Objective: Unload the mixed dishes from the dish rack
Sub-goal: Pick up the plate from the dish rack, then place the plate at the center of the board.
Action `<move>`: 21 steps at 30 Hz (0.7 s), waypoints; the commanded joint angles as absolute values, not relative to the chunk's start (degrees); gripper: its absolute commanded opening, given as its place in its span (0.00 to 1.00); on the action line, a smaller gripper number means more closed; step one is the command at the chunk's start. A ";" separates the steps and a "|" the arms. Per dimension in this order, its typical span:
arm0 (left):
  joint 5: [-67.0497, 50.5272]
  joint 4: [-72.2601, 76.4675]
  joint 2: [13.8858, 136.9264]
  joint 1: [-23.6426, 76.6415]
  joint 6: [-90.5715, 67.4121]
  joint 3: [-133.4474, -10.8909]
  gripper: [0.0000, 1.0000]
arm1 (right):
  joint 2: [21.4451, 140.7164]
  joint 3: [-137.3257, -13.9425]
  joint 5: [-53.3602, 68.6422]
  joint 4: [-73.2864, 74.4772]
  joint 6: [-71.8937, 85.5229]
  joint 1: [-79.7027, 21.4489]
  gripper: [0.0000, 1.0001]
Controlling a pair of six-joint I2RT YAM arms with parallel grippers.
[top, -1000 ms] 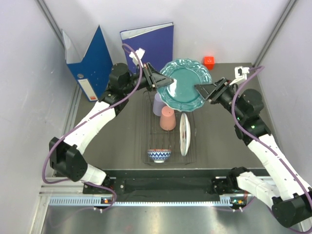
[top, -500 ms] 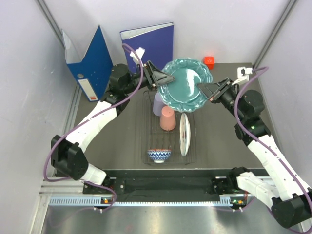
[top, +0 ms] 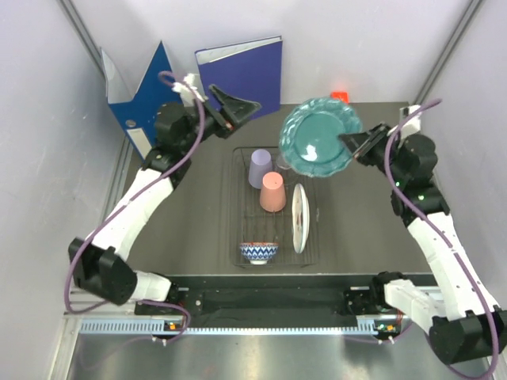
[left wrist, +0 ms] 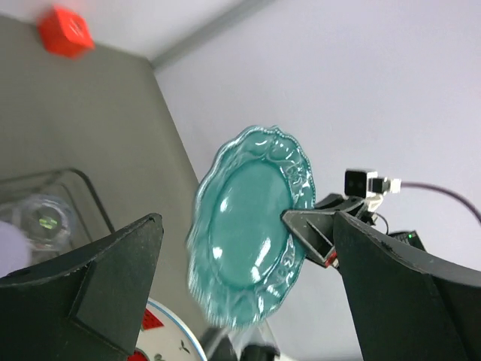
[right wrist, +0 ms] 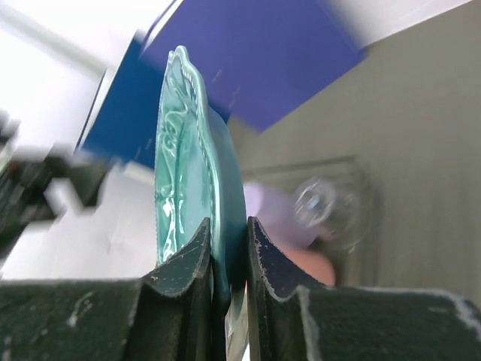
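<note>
My right gripper (top: 345, 143) is shut on the right rim of the teal scalloped plate (top: 318, 146) and holds it tilted in the air over the dish rack's back right corner. In the right wrist view the plate (right wrist: 197, 180) stands edge-on between my pads (right wrist: 264, 252). My left gripper (top: 247, 117) is open and hangs apart from the plate, to its left. The black wire dish rack (top: 279, 231) holds a lavender cup (top: 260, 168), a pink cup (top: 272, 192), a white plate on edge (top: 299, 218) and a patterned bowl (top: 259, 252). The glass tumbler (left wrist: 43, 219) stands at the rack's back.
Two blue binders (top: 242, 75) stand at the back left, close behind my left gripper. A small red cube (left wrist: 66, 31) sits at the table's back edge, mostly hidden by the plate in the top view. Grey walls close in both sides.
My left gripper has let go of the teal plate, opened wide and pulled back to the left. My right gripper has carried the plate to the right.
</note>
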State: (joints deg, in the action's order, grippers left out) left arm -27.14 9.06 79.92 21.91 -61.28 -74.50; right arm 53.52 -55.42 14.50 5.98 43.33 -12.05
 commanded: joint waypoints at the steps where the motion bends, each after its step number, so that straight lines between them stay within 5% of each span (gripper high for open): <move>1: -19.17 7.39 70.76 19.95 -58.37 -72.25 0.99 | 56.33 -65.03 8.62 -1.24 50.26 -5.29 0.00; 10: -13.80 -1.56 59.60 19.95 -48.96 -61.97 0.99 | 73.46 -68.47 1.23 4.83 56.07 9.65 0.00; 21: -13.71 -5.80 52.38 19.95 -43.95 -50.46 0.99 | 87.78 -68.29 -2.10 0.79 51.33 13.45 0.00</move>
